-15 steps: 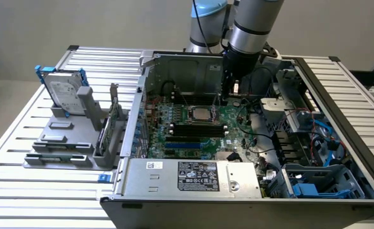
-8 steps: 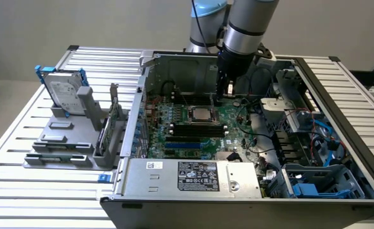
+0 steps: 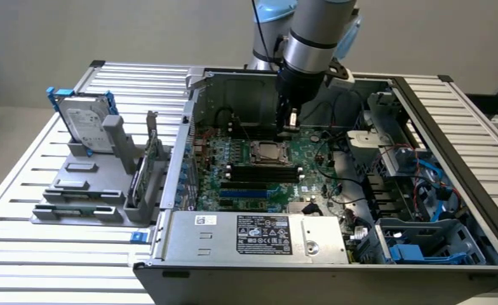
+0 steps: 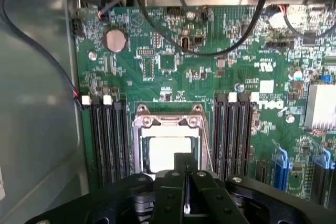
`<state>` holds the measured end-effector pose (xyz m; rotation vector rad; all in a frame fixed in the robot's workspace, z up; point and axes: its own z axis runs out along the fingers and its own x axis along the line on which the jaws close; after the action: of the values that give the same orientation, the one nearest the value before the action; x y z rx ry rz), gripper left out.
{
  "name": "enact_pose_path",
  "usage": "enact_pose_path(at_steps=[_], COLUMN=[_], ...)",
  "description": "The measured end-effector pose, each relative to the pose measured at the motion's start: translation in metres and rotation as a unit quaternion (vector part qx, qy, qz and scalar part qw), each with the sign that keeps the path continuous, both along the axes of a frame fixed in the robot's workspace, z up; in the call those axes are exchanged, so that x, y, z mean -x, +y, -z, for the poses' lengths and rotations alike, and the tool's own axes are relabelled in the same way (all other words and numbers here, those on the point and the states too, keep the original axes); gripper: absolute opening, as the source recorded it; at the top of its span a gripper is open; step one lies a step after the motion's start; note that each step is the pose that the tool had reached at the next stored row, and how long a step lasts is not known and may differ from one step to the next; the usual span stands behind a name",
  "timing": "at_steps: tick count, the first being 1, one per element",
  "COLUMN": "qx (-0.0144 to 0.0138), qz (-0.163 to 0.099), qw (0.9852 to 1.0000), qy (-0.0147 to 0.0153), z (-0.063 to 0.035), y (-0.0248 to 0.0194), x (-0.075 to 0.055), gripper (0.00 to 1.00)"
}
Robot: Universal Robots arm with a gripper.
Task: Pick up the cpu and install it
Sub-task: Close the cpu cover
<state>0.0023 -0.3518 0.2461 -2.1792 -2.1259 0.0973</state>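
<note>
A: So, where is the cpu (image 4: 163, 153)?
B: Inside the open case (image 3: 317, 286), on the motherboard (image 4: 173, 93). It lies flat in the socket (image 4: 168, 121), close below the fingers (image 4: 179, 171), which are pressed together and apparently empty.

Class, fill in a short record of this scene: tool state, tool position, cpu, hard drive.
Tool state: tool shut, nothing seen in it
Tool position: above the motherboard, near the socket
Cpu: cpu lies flat inside the socket's metal frame
Hard drive: hard drive stands upright in the grey rack, at the exterior view's left
</note>
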Motion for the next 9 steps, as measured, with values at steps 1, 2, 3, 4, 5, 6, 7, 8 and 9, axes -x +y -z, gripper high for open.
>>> enact_pose_path(at_steps=[1, 2, 3, 4, 5, 6, 7, 8, 9], qx=[-0.0003, -0.0005, -0.0007, -0.0008, -0.0009, -0.0010, -0.0011, -0.0011, -0.0011], qz=[0.000, 0.000, 0.000, 0.000, 0.000, 0.000, 0.000, 0.000, 0.000], qw=[1.0000, 1.0000, 1.0000, 1.0000, 1.0000, 1.0000, 1.0000, 1.0000, 1.0000], qy=[0.0001, 0.0003, 0.0005, 0.0008, 0.0011, 0.0015, 0.0020, 0.0025, 0.0032], z=[0.0004, 0.0008, 0.0011, 0.0015, 0.0018, 0.0021, 0.0026, 0.0030, 0.0034], y=[0.0000, 0.0000, 0.0000, 0.0000, 0.0000, 0.0000, 0.0000, 0.0000, 0.0000], x=[0.003, 0.007, 0.010, 0.014, 0.017, 0.020, 0.023, 0.025, 0.028], gripper=[0.11, 0.11, 0.11, 0.11, 0.11, 0.11, 0.11, 0.11, 0.11])
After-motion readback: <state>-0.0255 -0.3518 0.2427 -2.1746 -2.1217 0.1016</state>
